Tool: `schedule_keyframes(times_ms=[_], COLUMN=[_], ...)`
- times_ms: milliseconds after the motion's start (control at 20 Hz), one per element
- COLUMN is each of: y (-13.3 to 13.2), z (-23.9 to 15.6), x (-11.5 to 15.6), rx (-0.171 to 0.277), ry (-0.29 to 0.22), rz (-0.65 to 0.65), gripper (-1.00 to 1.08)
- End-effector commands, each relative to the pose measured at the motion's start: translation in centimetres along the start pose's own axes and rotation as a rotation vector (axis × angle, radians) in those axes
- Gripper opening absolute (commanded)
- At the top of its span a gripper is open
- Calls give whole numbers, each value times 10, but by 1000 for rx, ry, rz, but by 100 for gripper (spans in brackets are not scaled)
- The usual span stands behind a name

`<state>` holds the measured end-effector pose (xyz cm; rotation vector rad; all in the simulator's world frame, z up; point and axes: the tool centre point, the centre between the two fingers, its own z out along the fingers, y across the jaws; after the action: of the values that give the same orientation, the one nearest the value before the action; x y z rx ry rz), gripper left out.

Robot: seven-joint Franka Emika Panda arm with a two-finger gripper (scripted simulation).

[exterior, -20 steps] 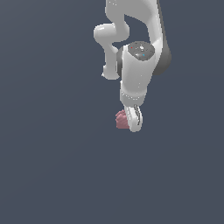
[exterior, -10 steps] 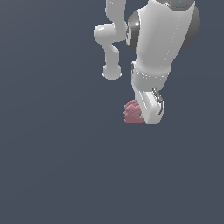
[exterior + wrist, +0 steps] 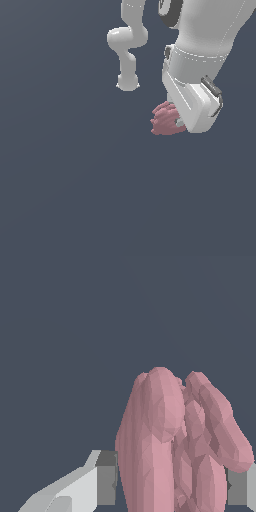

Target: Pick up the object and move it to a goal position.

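I see the pink-red lumpy object point(image 3: 165, 120) pinched between my gripper point(image 3: 172, 483) fingers point(image 3: 106, 478), one pad pressed on each flank. In the exterior view it juts out at eight o'clock from the white arm point(image 3: 200, 60), against plain grey-blue background.

A flat, uniform dark slate-grey surface point(image 3: 65, 190) fills the space all around the gripper point(image 3: 176, 121). Whether the pink lumpy object point(image 3: 165, 120) between the fingers touches that surface cannot be told.
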<state>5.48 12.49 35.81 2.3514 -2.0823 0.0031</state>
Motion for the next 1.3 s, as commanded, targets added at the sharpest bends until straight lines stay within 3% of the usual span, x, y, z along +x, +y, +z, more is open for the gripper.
schedule_keyframes(times_ms=[0,600,1250], y=[-5,-25,-33], z=[-14,-62,-79], x=[-4,-18,-23], rx=[0,-1,-1], ry=[-1,-2,-2], rz=[0,-1,-1], gripper=[-100,-100,-100])
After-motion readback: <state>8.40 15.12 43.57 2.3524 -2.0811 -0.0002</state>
